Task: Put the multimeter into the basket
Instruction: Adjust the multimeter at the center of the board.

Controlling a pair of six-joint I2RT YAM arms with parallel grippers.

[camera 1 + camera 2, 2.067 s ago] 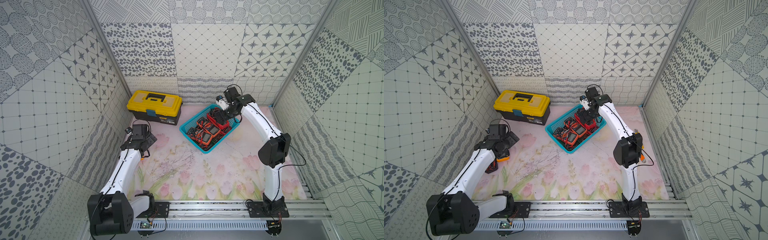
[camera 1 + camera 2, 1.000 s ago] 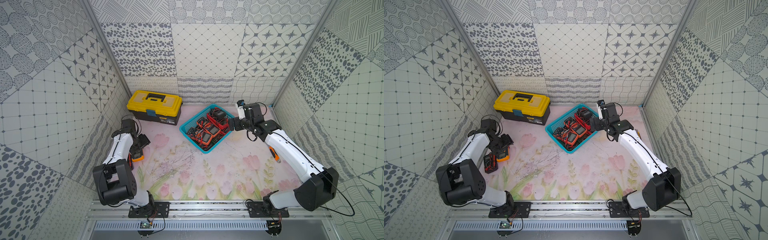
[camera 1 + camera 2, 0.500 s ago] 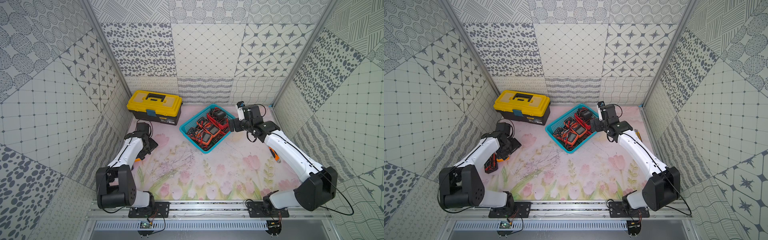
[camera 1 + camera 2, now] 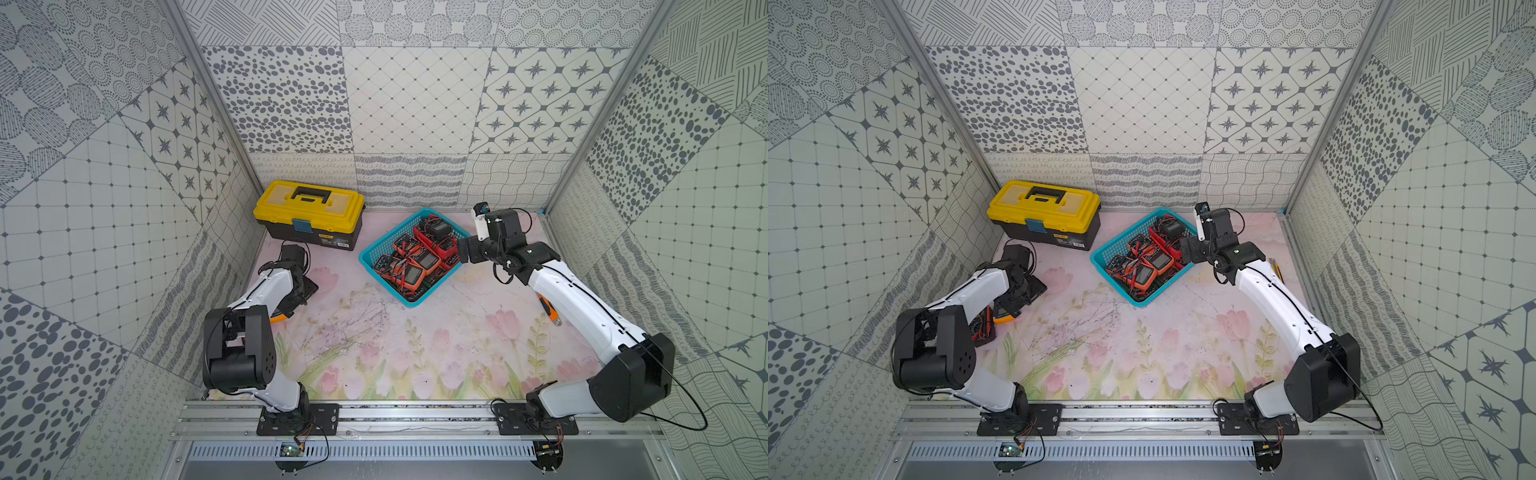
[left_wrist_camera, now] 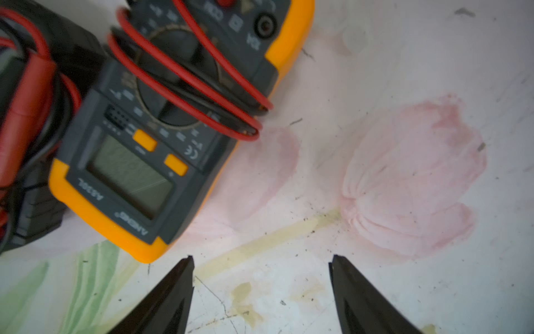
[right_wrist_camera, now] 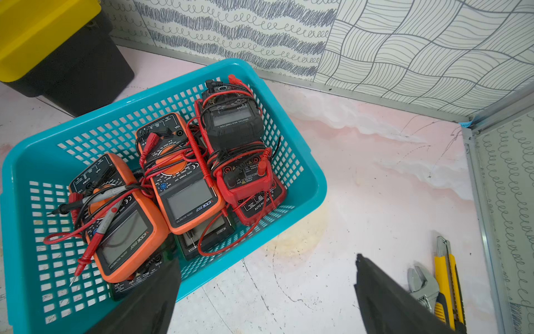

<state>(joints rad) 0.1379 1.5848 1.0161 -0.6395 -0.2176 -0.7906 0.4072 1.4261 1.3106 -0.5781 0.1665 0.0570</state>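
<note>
The right arm has drawn back from over the turquoise perforated plastic basket [image 6: 313,185] to just beside it, and the left arm has folded lower. The right gripper [image 6: 267,258] is spread wide with nothing in it. The left gripper [image 5: 260,257] is also parted over bare mat, its tips just short of the grey-faced multimeter with the orange-yellow bumper [image 5: 138,162].

That multimeter lies flat on the mat, well apart from the basket on the robot's left of it, so the grasp, carry and drop are not yet done. Several orange, red and black meters [image 6: 185,188] are already piled in the basket.

The bumper looks rubbery and grippable. Glossy red and black leads [image 5: 202,86] loop loosely over the dial and could snag.
</note>
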